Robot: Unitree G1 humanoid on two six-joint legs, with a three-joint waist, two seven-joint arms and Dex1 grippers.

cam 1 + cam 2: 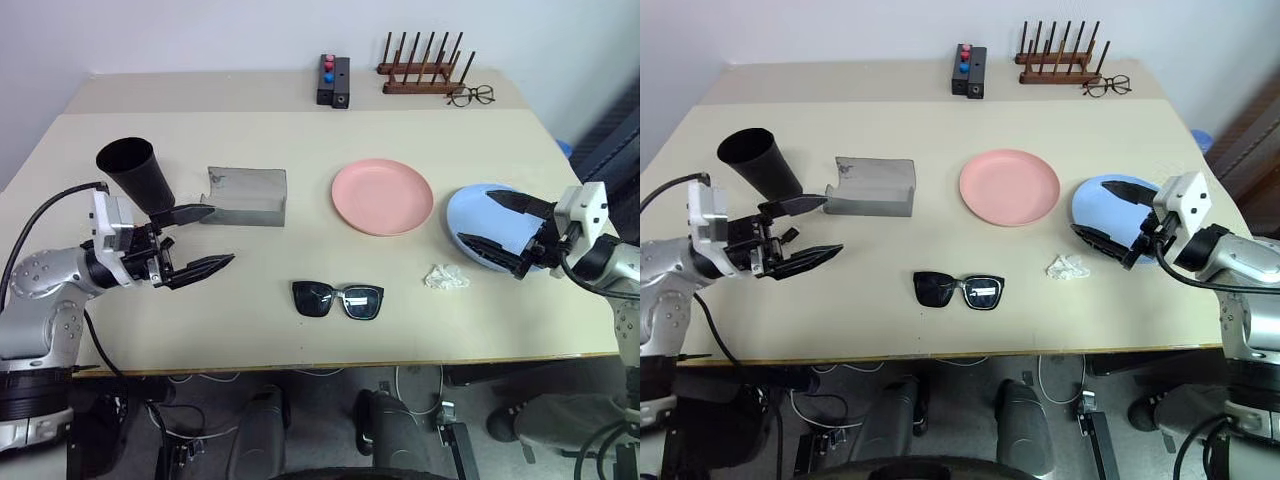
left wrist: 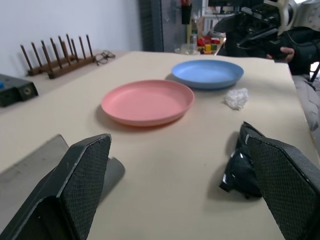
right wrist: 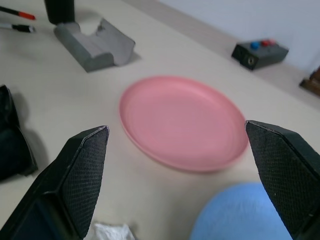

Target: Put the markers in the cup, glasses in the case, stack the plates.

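The black cup stands at the table's left, just behind my open left gripper. The grey case lies open beside it. Two markers, one of them red-capped, lie near the cup's foot in the right wrist view. Black sunglasses lie folded shut near the front edge. The pink plate sits mid-table. To its right is the blue plate, where my right gripper stands open, nothing between its fingers.
A crumpled white scrap lies between the sunglasses and the blue plate. At the back stand a black box with red and blue knobs, a wooden peg rack and wire spectacles.
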